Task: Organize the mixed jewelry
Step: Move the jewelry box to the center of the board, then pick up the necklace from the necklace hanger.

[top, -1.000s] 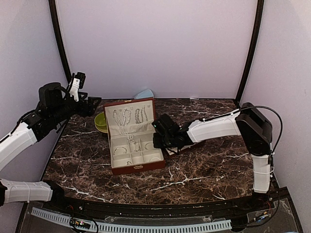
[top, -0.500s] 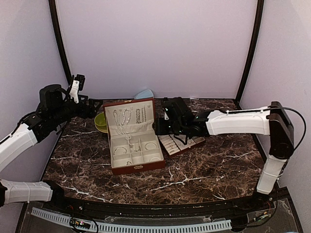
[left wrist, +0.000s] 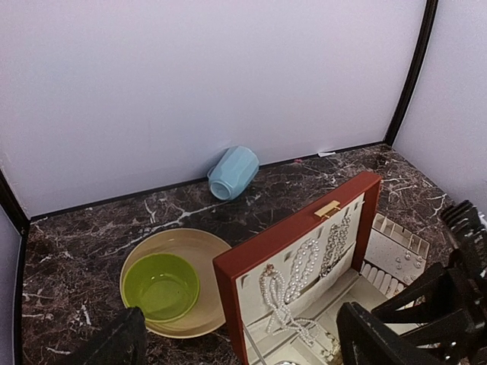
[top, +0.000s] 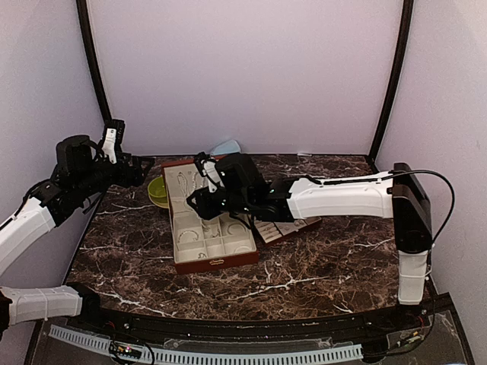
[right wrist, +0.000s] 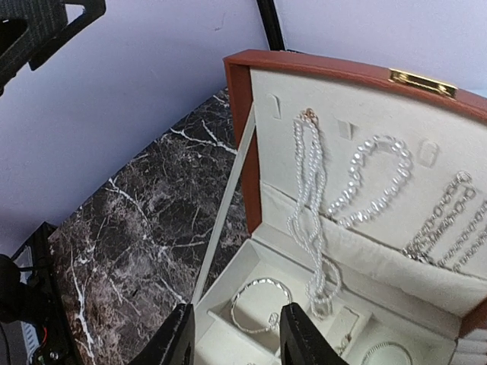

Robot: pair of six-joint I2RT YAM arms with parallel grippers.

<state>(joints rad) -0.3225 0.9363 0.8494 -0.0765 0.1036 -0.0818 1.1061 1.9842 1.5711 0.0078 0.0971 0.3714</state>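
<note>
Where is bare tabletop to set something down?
Bare marble: between the jewelry case and the near edge, and right of the slotted tray. Crowded: green bowl, plate and blue cup left-rear of the case; right gripper over it.

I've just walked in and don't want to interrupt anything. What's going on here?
The right robot arm is sorting jewelry into an open jewelry box. The right fingers hang open and empty over the box's compartments, where a bangle lies. Pearl necklaces hang inside the lid. The left fingers hover off to the left, open and holding nothing. A small tray sits to the right of the box.
</note>
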